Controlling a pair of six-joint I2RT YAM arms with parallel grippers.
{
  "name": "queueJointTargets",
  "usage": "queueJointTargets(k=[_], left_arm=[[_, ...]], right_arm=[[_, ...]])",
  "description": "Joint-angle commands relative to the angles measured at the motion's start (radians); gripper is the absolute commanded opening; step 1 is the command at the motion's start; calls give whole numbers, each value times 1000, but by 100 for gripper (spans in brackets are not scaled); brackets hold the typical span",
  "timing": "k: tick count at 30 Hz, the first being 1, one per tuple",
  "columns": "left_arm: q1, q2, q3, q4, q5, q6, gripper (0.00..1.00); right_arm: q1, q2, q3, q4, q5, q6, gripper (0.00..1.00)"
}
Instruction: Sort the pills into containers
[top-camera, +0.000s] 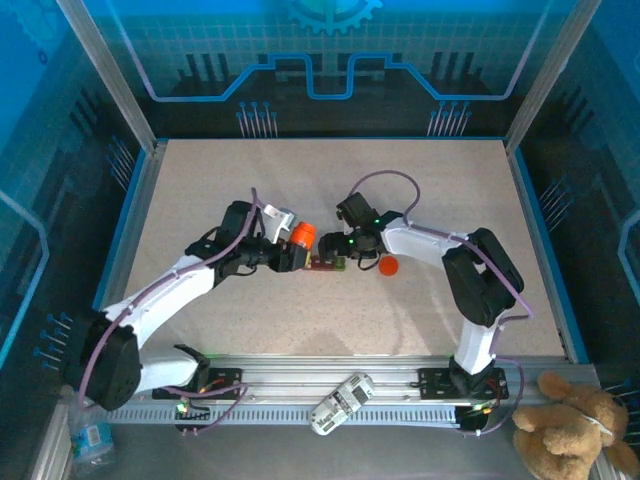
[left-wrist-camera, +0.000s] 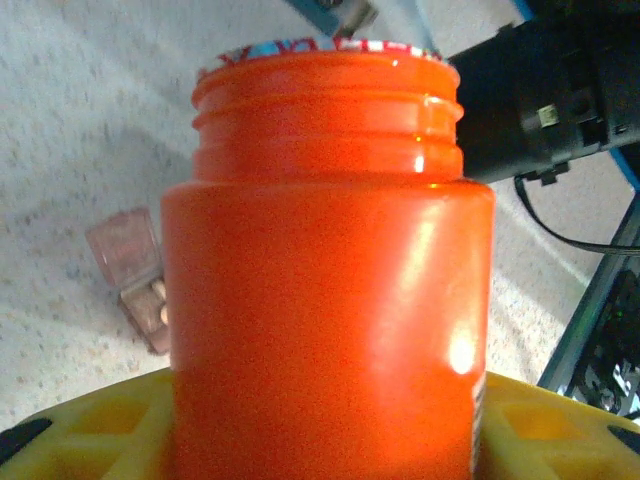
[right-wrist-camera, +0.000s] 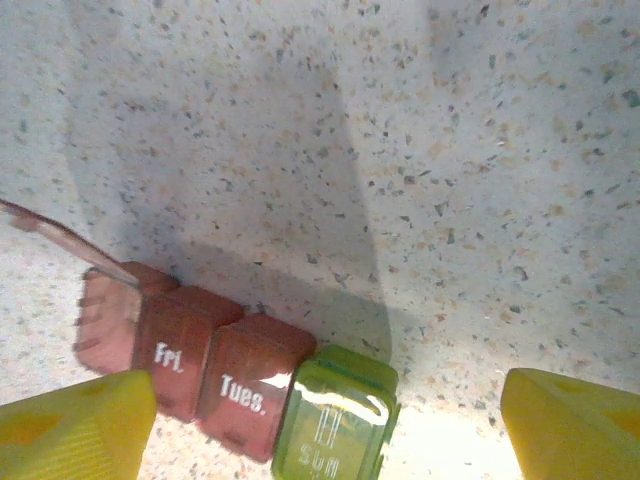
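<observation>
My left gripper (top-camera: 291, 252) is shut on an orange bottle (top-camera: 302, 236), capless, and tips its mouth away from the containers (top-camera: 328, 263). In the left wrist view the bottle (left-wrist-camera: 325, 300) stands between the yellow fingers (left-wrist-camera: 90, 430). Beside it an open dark red compartment (left-wrist-camera: 135, 280) holds a few pale pills (left-wrist-camera: 158, 298). My right gripper (top-camera: 334, 248) hovers over the strip's other end. In the right wrist view its yellow fingertips (right-wrist-camera: 80, 425) stand wide apart around the containers (right-wrist-camera: 245, 385): red "Fri." and "Tues." cells, a green "Sun" cell (right-wrist-camera: 335, 425), and one lid raised at the left end.
An orange cap (top-camera: 389, 266) lies on the speckled table just right of the strip. Blue rails (top-camera: 545, 240) frame the table. A white remote-like device (top-camera: 340, 403) rests on the near rail, and a plush toy (top-camera: 570, 430) sits at the bottom right.
</observation>
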Motion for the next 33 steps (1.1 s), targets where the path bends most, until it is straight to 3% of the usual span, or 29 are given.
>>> queueJointTargets(k=[1, 13, 18, 23, 33], left_arm=[[2, -87, -24, 143, -13, -24, 0], [-17, -156, -17, 436, -55, -15, 0], [-68, -152, -19, 587, -99, 46, 0], [-112, -150, -20, 695, -127, 104, 0], [-132, -157, -18, 687, -120, 133, 0]], right_arm=[[-26, -89, 45, -61, -11, 5, 90], [-128, -233, 37, -279, 137, -133, 93], [-190, -262, -40, -298, 122, -173, 91], [-228, -205, -55, -355, 121, -196, 89], [-216, -76, -76, -357, 117, -207, 77]])
